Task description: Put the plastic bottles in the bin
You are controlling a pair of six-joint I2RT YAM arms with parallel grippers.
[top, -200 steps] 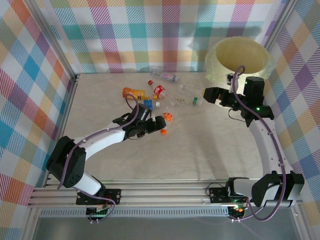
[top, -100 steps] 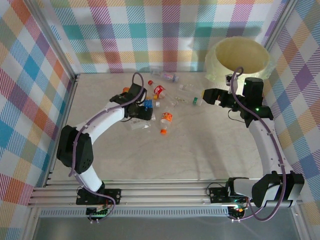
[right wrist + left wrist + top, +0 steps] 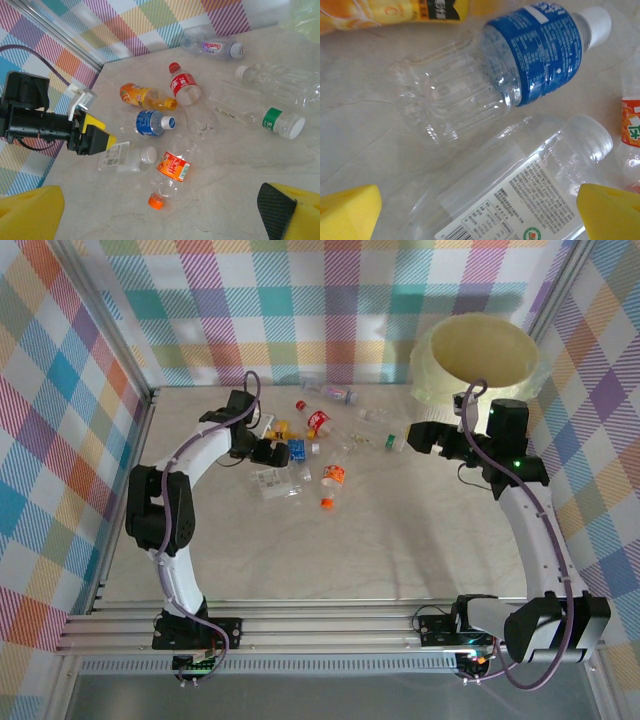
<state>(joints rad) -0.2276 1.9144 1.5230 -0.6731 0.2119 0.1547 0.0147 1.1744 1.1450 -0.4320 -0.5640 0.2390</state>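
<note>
The bin is the biggest thing here. It stands in the far right corner of the table with its top open, so bottles can drop straight in. From above I see no bottle in it, but its bottom is hard to see.

The plastic bottles lie on their sides in a loose bunch at the far middle of the table, with the nearest ones close to the bin. I think the job has hardly begun.

The left gripper hangs low over the bunch with its fingers spread wide and nothing in them. In the left wrist view, its yellow pads sit on each side of a clear bottle with a white label. I think it is lined up that way to grab this one. A blue-label bottle lies just beside it.

The right gripper floats between the bunch and the bin. Its fingers are also wide apart and empty. It is near a green-label bottle, maybe ready to pick it.

Some things are hard to tell. The white-label bottle is cut off at the bottom edge of the left wrist view. An orange juice bottle is cut off at the top. The clear bottles almost melt into the pale table, so I cannot count them all. But the yellow pads do not touch the bottle yet.
</note>
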